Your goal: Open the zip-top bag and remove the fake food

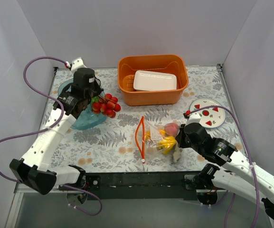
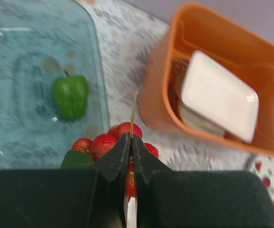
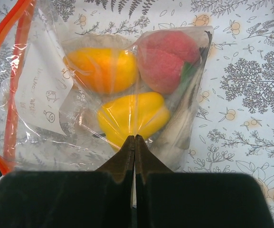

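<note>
From where I stand: one clear crinkly plastic zip-top bag (image 3: 42, 95) with an orange-red strip. Four toy pieces are inside it: one orange-yellow pepper (image 3: 101, 69), one yellow pepper (image 3: 134, 116), one pinkish-red piece (image 3: 165, 59) and one long whitish piece. One green plastic pepper (image 2: 70, 96). One bunch of red cherry tomatoes (image 1: 107, 105), too clustered to count. One teal see-through tray (image 2: 13, 57), one orange plastic basin (image 1: 151, 95), one white rectangular tub (image 1: 155, 80), one white round plate (image 1: 217, 118).

Orange basket (image 1: 151, 97), teal tray (image 2: 23, 47), green pepper (image 2: 70, 96), red tomatoes (image 1: 107, 105), fern-print table (image 1: 113, 137), clear bag (image 3: 42, 95), orange-red zip strip (image 3: 14, 85)

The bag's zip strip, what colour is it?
The zip strip is orange-red, clearest in the right wrist view.
</note>
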Controlling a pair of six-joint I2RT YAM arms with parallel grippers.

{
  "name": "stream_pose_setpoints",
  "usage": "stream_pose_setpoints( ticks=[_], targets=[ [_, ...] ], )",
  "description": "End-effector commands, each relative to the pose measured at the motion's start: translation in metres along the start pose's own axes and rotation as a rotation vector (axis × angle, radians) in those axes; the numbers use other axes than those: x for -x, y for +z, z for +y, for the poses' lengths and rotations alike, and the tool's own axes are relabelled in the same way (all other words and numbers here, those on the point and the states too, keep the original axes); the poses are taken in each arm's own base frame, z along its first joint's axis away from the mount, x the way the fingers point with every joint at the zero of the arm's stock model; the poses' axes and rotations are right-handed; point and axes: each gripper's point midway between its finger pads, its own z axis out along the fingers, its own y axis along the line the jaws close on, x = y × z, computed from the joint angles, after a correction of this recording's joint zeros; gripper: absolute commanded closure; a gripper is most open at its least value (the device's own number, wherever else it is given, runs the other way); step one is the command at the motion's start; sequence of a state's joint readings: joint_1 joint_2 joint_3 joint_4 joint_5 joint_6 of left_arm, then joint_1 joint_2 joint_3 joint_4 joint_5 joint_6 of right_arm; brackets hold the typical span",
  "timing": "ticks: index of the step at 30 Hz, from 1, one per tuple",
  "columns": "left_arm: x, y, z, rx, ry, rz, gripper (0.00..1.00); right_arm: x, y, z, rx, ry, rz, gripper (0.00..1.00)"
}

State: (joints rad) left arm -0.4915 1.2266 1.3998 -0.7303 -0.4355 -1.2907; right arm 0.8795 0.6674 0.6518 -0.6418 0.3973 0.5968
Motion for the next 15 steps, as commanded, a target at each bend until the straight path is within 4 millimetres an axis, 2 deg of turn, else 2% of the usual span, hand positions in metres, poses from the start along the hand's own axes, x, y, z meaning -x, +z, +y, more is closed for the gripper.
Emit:
stream_pose_setpoints(
  ticks=[1,2,3,4,7,8,10,11,12,13,15],
  targets=[
    [0.071,0.035,0.032,0.051,-0.097,-0.148,1.00,0.017,-0.009,0.012,0.056,-0.001,-0.045,0.99],
    [0.081,0.043,0.038,0.060,-0.122,-0.171,1.00,0.016,-0.010,0.012,0.057,-0.004,-0.041,0.99],
    [0.091,0.050,0.053,0.092,-0.153,-0.190,1.00,0.015,-0.009,0.012,0.058,-0.010,-0.037,0.99],
    [0.090,0.063,0.060,0.112,-0.159,-0.178,1.00,0.013,-0.009,0.012,0.060,-0.015,-0.029,0.99],
    [0.105,0.082,0.081,0.160,-0.201,-0.213,1.00,0.011,-0.009,0.012,0.067,-0.018,-0.026,0.99],
    [0.102,0.098,0.087,0.176,-0.201,-0.197,1.00,0.010,-0.008,0.012,0.068,-0.021,-0.026,0.99],
    [0.107,0.109,0.100,0.214,-0.206,-0.199,1.00,0.010,-0.009,0.013,0.074,-0.021,-0.026,0.99],
    [0.100,0.121,0.112,0.249,-0.208,-0.172,1.00,0.010,-0.008,0.012,0.069,-0.022,-0.025,0.99],
    [0.099,0.125,0.117,0.260,-0.206,-0.165,1.00,0.009,-0.008,0.013,0.074,-0.023,-0.024,0.99],
    [0.096,0.130,0.122,0.272,-0.206,-0.151,0.96,0.010,-0.009,0.013,0.078,-0.019,-0.029,0.99],
    [0.082,0.139,0.130,0.293,-0.206,-0.101,0.68,0.009,-0.008,0.015,0.088,-0.017,-0.028,0.99]
  ],
)
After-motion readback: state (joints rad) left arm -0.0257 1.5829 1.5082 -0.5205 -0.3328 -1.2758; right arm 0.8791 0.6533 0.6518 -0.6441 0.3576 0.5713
